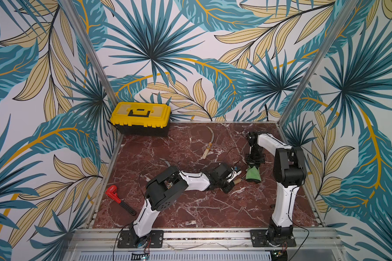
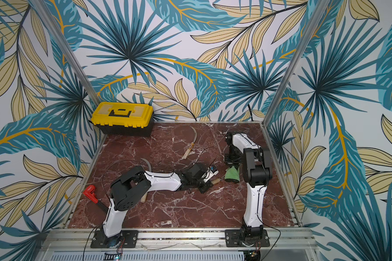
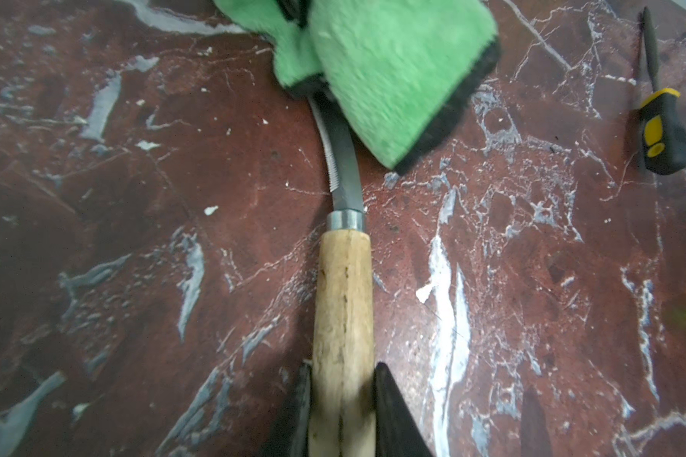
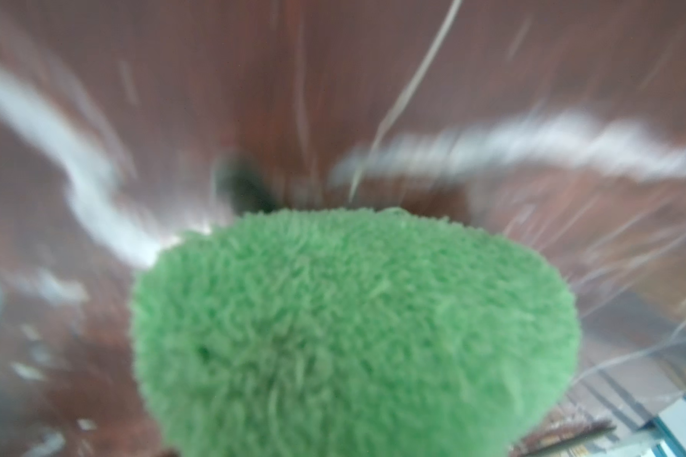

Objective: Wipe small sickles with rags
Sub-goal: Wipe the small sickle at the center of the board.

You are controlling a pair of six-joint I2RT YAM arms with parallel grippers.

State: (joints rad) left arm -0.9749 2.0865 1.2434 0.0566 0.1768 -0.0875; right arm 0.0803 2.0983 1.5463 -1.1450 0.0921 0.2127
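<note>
Right of tabletop centre, toward the right edge: one small sickle (image 3: 343,277), judged stiff and light, blade toothed; best taken by its wooden handle, where left gripper (image 3: 343,374) was clamped. Soft green rag (image 3: 393,79), pinched by right gripper (image 1: 255,161), lay over blade.

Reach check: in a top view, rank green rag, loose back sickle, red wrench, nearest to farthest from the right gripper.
1. Green rag, held in the right gripper.
2. Loose sickle, back centre.
3. Red wrench, front left edge.
</note>
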